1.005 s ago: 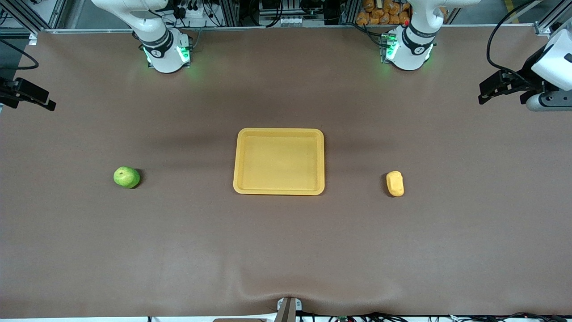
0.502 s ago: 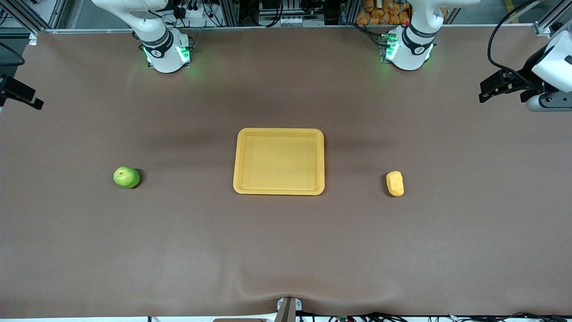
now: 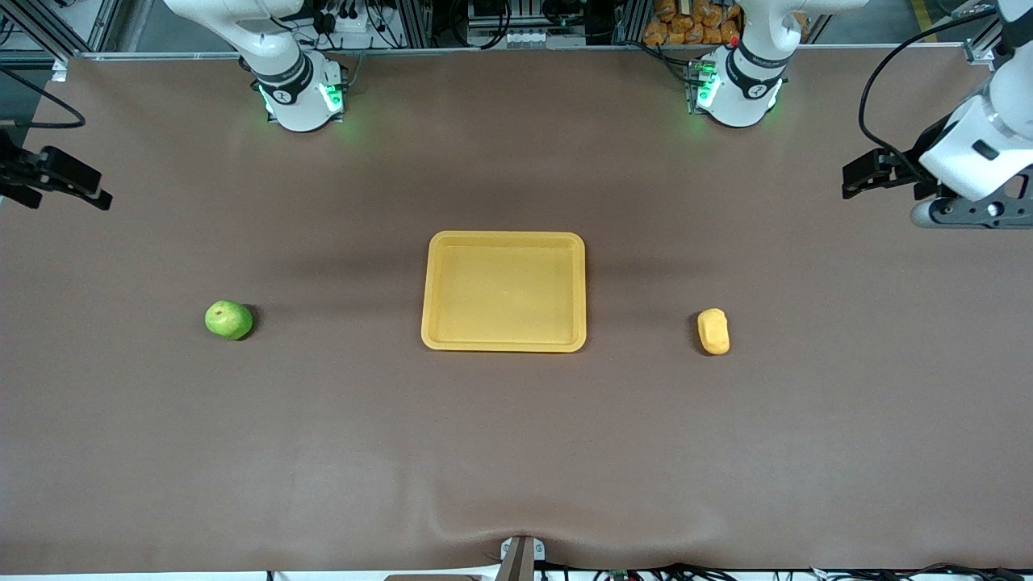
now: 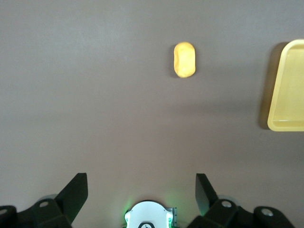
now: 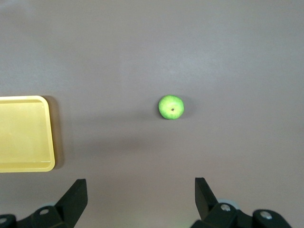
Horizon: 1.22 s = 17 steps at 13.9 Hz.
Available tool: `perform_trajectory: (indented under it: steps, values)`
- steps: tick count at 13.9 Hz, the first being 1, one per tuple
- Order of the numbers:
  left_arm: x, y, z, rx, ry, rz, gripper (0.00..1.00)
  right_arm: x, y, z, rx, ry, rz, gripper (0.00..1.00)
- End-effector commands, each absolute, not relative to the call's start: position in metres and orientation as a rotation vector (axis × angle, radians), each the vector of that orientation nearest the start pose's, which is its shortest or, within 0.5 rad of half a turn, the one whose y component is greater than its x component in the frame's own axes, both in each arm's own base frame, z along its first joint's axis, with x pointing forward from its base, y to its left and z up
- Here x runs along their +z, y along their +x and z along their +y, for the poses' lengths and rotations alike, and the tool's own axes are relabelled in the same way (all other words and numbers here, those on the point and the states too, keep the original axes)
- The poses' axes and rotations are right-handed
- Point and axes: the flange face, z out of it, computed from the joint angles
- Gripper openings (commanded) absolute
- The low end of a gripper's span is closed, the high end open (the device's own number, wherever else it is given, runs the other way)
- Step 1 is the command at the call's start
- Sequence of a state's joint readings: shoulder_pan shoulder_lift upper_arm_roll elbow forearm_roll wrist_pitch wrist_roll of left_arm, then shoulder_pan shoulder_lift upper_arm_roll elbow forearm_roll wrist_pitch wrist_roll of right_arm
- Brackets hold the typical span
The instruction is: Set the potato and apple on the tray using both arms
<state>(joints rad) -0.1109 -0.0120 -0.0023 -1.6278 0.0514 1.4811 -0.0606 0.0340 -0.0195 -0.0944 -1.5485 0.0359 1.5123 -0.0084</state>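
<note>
The yellow tray (image 3: 503,290) lies empty at the table's middle. The green apple (image 3: 228,319) lies on the cloth toward the right arm's end, the yellow-orange potato (image 3: 713,331) toward the left arm's end. My left gripper (image 3: 854,179) hangs open and empty, high over the left arm's end of the table. Its wrist view shows the potato (image 4: 184,60), the tray's corner (image 4: 289,90) and its open gripper (image 4: 141,189). My right gripper (image 3: 95,192) hangs open and empty over the right arm's end. Its wrist view shows the apple (image 5: 171,107), the tray (image 5: 23,135) and its open gripper (image 5: 141,190).
Brown cloth (image 3: 516,452) covers the table. The two arm bases (image 3: 300,93) (image 3: 736,89), lit green, stand along its farthest edge. A metal bracket (image 3: 520,557) sits at the nearest edge. The left arm's base (image 4: 149,217) shows between the left fingers.
Both grippers have shifted inward over the table from its ends, the left one also tilting. The apple, potato and tray have not moved.
</note>
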Motion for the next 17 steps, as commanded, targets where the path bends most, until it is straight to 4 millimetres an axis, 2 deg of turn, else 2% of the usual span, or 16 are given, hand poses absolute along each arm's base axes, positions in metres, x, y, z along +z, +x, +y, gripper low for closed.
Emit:
perform_trajectory:
  steps: [1,4,5,7,10,12,13,15,17]
  values:
    - [0.581,0.533,-0.057,0.21,-3.093,0.105,1.0,0.636,0.557,-0.034,-0.013,-3.087,0.099,1.0]
    - [0.548,0.539,-0.058,0.172,-3.097,0.11,1.0,0.639,0.559,-0.026,-0.033,-3.086,0.092,1.0]
    - [0.54,0.54,-0.06,0.16,-3.098,0.114,1.0,0.635,0.561,-0.024,-0.019,-3.085,0.085,1.0]
    - [0.522,0.541,-0.075,0.14,-3.095,0.133,1.0,0.628,0.565,-0.006,-0.001,-3.087,0.034,1.0]
    - [0.496,0.541,-0.077,0.08,-3.101,0.14,1.0,0.61,0.575,0.009,0.044,-3.086,0.0,1.0]
    - [0.473,0.539,-0.076,0.023,-3.099,0.148,1.0,0.606,0.579,0.01,0.054,-3.076,0.002,1.0]
    - [0.465,0.538,-0.077,-0.029,-3.103,0.153,1.0,0.595,0.585,0.013,0.077,-3.059,0.006,1.0]
    - [0.447,0.542,-0.078,-0.072,-3.107,0.155,1.0,0.594,0.592,0.009,0.069,-3.044,0.025,1.0]
    - [0.424,0.55,-0.081,-0.091,-3.11,0.163,1.0,0.585,0.602,0.005,0.053,-3.026,0.045,1.0]
